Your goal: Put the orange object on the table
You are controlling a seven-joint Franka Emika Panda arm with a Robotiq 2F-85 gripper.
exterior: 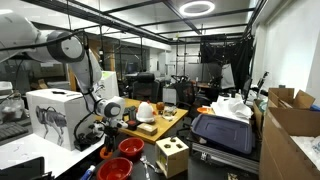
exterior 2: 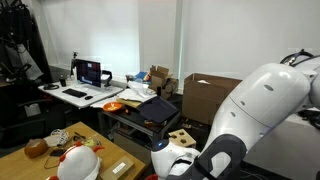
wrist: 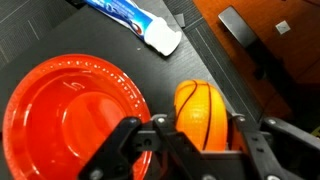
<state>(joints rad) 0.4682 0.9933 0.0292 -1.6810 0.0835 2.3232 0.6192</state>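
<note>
Over dark surface, gripper (wrist: 200, 130) clasps the orange object (wrist: 200, 103).

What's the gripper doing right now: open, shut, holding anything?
Gripper: closed on the orange object, which sits between its jaws next to the red bowl.

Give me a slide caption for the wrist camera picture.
Gripper clasping the orange object beside a red bowl.

No legible text or labels anywhere.
</note>
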